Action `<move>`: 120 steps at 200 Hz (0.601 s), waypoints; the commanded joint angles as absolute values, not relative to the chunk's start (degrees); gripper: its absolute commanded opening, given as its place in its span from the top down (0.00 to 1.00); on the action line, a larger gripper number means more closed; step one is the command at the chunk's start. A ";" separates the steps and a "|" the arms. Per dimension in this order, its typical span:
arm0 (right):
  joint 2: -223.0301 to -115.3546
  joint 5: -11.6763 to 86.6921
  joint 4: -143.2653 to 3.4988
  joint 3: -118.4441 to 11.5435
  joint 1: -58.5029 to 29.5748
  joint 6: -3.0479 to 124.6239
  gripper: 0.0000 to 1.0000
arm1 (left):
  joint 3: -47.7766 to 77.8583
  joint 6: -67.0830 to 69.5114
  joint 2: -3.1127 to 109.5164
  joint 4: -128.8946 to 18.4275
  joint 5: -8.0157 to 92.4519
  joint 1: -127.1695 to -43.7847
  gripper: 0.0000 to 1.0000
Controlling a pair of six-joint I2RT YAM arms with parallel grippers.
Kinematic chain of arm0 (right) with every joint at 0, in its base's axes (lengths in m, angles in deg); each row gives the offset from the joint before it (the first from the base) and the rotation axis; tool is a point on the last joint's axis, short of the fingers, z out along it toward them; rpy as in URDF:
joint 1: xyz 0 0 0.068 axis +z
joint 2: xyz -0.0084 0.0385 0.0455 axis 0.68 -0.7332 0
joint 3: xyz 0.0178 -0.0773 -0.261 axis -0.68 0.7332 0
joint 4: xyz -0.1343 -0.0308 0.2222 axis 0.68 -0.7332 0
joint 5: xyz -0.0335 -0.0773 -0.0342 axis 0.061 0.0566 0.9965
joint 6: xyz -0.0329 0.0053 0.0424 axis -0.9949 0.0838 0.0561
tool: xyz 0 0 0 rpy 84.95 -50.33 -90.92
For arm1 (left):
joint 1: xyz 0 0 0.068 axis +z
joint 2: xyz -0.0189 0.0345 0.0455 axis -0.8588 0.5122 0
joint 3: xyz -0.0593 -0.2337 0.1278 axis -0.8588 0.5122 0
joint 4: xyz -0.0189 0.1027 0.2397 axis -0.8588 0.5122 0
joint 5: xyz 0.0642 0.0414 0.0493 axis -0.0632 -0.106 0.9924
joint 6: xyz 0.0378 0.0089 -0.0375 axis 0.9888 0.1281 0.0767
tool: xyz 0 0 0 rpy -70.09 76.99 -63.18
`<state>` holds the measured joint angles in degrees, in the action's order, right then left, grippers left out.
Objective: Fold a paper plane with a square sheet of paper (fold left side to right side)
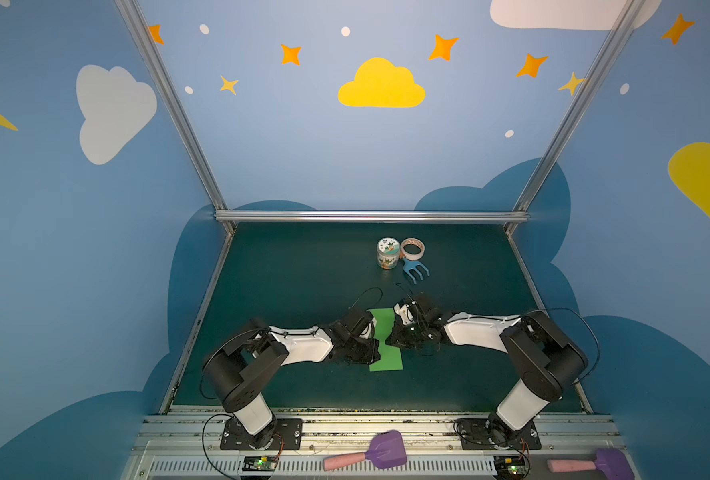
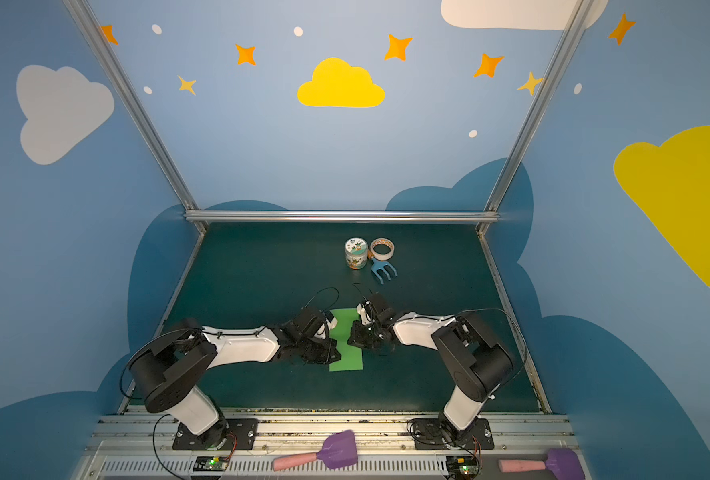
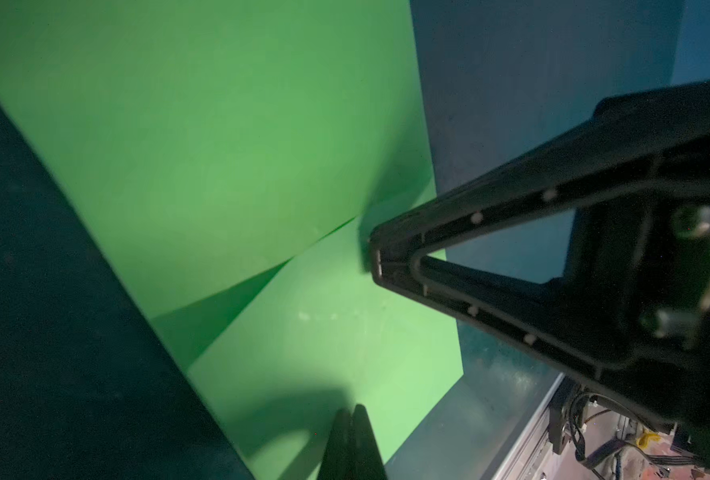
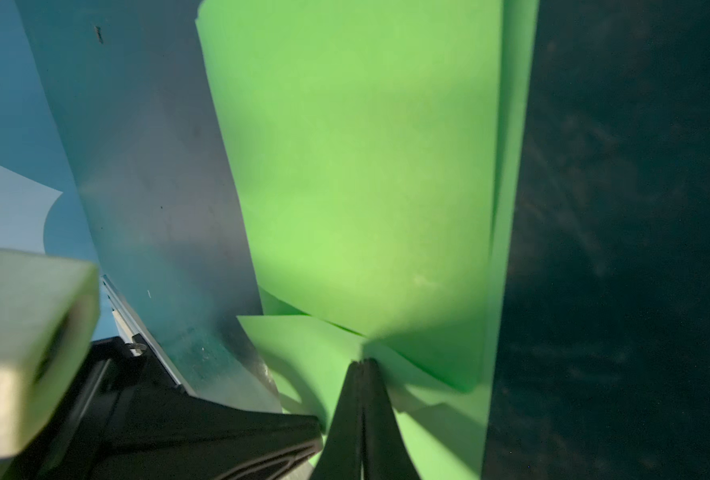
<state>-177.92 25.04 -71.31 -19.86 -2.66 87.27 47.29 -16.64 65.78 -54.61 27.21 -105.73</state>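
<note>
Table point(image 1: 282, 291) in dark green carries nearly everything we see, and the square sheet of paper point(image 1: 385, 332) lies flat on it as a narrow bright green strip, doubled over, in both top views. We place the rest by that sheet. The left claw point(image 1: 377, 352) sits at the sheet's left long edge, about halfway along. The right claw point(image 1: 389, 338) sits at the opposite long edge just across from it, so the two tips stand near each other with green between them. In the left wrist view the left claw point(image 3: 351, 415) has its fingers pressed together above the sheet, and we cannot tell whether they touch it. There the right claw point(image 3: 377, 259), also pressed together, touches the sheet where a raised layer's edge ends, and that layer casts a shadow on the layer beneath. In the right wrist view the right claw point(image 4: 363, 365) shows no gap between its fingers, and soft wrinkles spread from its tip. We cannot tell whether a layer is caught there or only pushed down. Beyond the sheet's far end, well apart from it, a printed jar point(image 1: 388, 252), a tape roll point(image 1: 413, 248) and a blue toy fork point(image 1: 416, 271) cluster together. Past the sheet's near end, on the metal rail point(image 1: 345, 428), lies a purple scoop point(image 1: 386, 451) with a pink handle.
</note>
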 commanded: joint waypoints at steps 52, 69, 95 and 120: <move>-180.35 28.06 -71.59 -17.59 -2.53 88.53 1.00 | 57.56 -21.89 61.79 -53.06 27.39 -108.71 0.96; -180.44 28.05 -71.61 -17.55 -2.52 88.60 1.00 | 59.94 -23.13 60.16 -53.21 27.99 -109.37 0.96; -180.36 28.02 -71.37 -17.20 -2.57 88.60 1.00 | 60.82 -23.29 56.35 -50.55 29.48 -109.31 0.96; -180.36 28.05 -71.02 -16.65 -2.70 88.62 1.00 | 57.60 -21.73 52.86 -46.46 31.13 -108.37 0.96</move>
